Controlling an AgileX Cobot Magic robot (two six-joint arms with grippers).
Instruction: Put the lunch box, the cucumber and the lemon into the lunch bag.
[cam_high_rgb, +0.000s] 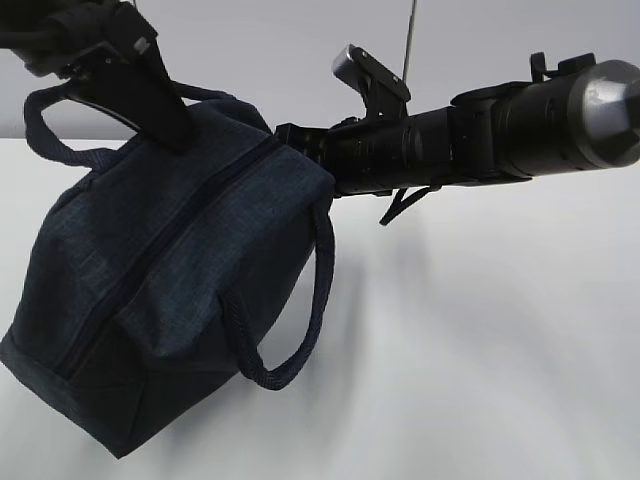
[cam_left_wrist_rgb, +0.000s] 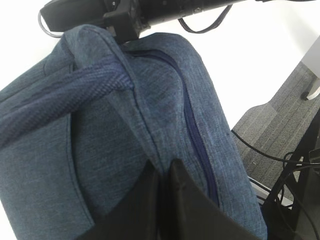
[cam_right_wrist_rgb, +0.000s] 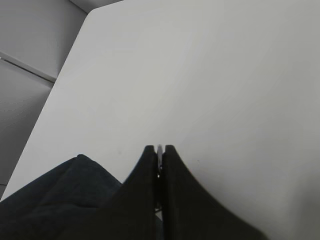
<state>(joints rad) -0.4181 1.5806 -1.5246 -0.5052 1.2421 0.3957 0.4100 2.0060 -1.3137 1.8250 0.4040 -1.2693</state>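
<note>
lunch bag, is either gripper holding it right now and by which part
Both are. The left gripper pinches the lunch bag fabric beside the closed zipper; the right gripper clamps a thin silver piece, apparently the zipper's ring pull.

- The table (cam_high_rgb: 480, 340) under my arms is plain white and matte, and it fills the lower part of the exterior view.
- The lunch bag (cam_high_rgb: 170, 290) sits tilted on it, and only its lower corner at the near left seems to touch the top.
- A soft shadow lies on the table beside the bag.
- From my right wrist, the table's far edge meets a grey wall.
- From my left wrist, its edge drops to grey carpet (cam_left_wrist_rgb: 280, 125).
</note>
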